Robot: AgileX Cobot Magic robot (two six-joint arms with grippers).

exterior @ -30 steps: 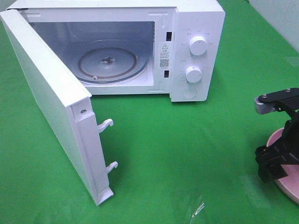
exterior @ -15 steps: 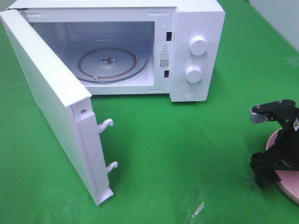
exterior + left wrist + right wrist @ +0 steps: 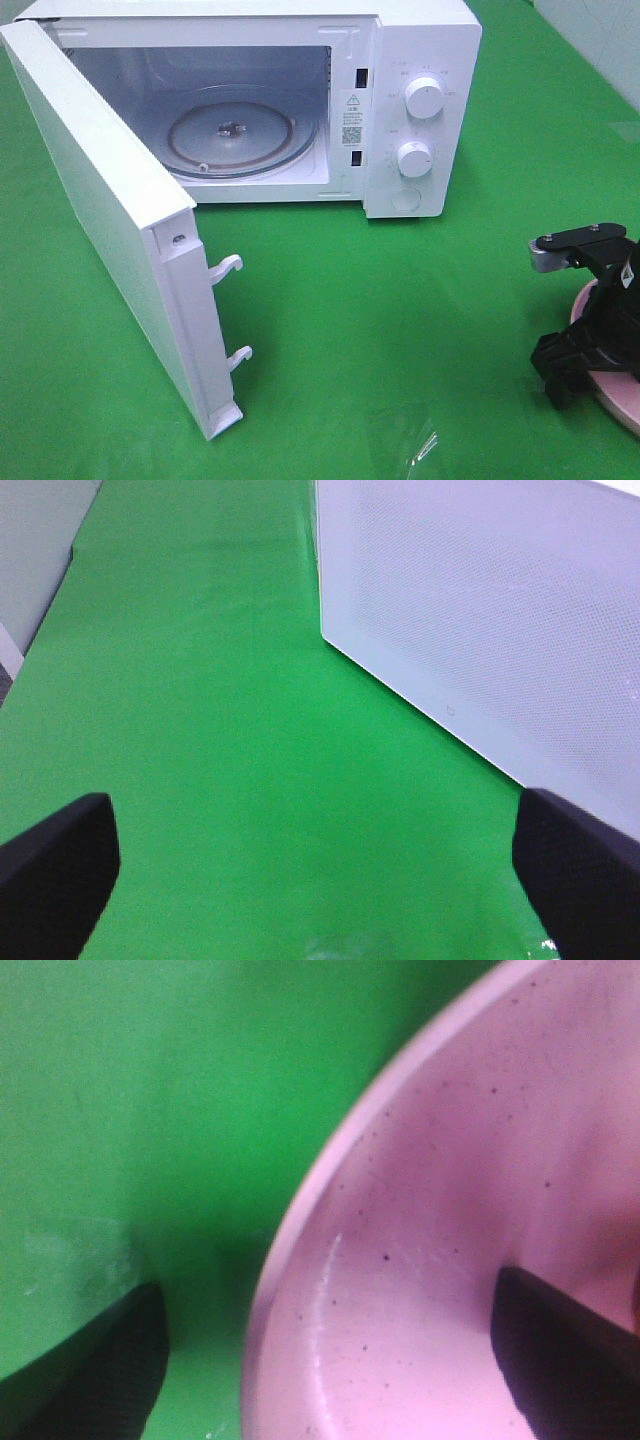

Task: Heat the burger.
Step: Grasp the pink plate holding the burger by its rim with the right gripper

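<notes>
The burger is out of view except for what is likely its brown-red edge, at the right edge of the right wrist view. My right gripper [image 3: 585, 375] hangs low over the left rim of the pink plate [image 3: 618, 408] at the table's right edge. In the right wrist view its jaws [image 3: 330, 1355] stand open astride that rim [image 3: 300, 1210], with one dark finger [image 3: 100, 1360] over the green cloth and the other [image 3: 560, 1350] inside the plate. I cannot see either finger touching the rim. My left gripper [image 3: 320, 880] is open over bare green cloth beside the microwave door [image 3: 500, 610], with nothing between its fingers.
The white microwave [image 3: 420, 100] stands at the back with its door [image 3: 110, 220] swung wide towards the front left. Its glass turntable [image 3: 235, 135] has nothing on it. Green cloth [image 3: 400, 300] lies between the microwave and the plate.
My right arm has shifted a little to the left and lower over the plate's rim. The microwave and its door have not moved.
</notes>
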